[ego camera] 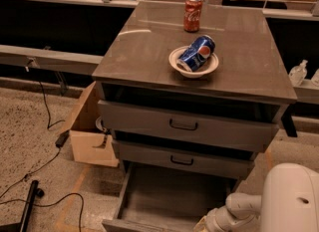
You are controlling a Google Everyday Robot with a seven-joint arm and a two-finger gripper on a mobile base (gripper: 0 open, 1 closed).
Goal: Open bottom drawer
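The bottom drawer (164, 196) of the grey cabinet stands pulled far out, its plain grey inside showing; its front runs along the lower edge of the view. The two drawers above, upper (184, 125) and middle (182, 160), are shut, each with a small dark loop handle. My white arm (234, 213) reaches in from the lower right toward the drawer's front right corner. The gripper (203, 226) sits at the bottom edge of the view, mostly cut off.
On the cabinet top (144, 42) stand a red cola can (193, 13) and a white bowl (193, 62) holding a blue Pepsi can (196, 53). A cardboard box (89, 131) sits left of the cabinet. Cables (35, 176) lie on the floor. My white body (291, 198) fills the lower right.
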